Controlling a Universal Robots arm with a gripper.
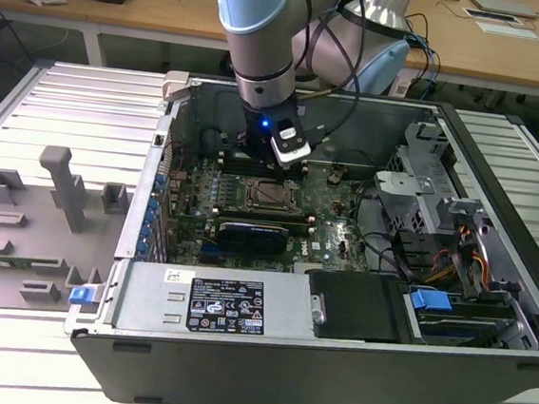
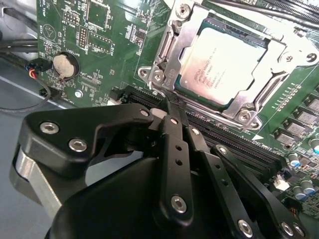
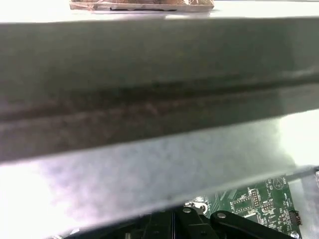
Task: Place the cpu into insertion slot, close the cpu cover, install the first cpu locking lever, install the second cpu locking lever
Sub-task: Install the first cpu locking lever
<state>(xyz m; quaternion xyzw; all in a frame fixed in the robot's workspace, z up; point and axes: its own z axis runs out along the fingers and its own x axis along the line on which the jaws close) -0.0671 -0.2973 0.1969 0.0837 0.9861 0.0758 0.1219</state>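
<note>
The cpu, a flat silvery-beige square, lies in the insertion slot on the green board. The cpu cover, a silvery metal frame, lies flat over the chip's edges. A thin metal locking lever runs along the socket edge nearest my gripper. My gripper has its black fingers shut together, tips just beside the socket's corner and above the memory slots. In the exterior view my gripper hangs inside the open computer case, just behind the socket. Whether the tips touch the lever is hidden.
Long black memory slots lie under the fingers; a coin battery sits to one side. A black card, the power supply and the drive cage crowd the case. Its wall looms close. Grey fixtures stand outside.
</note>
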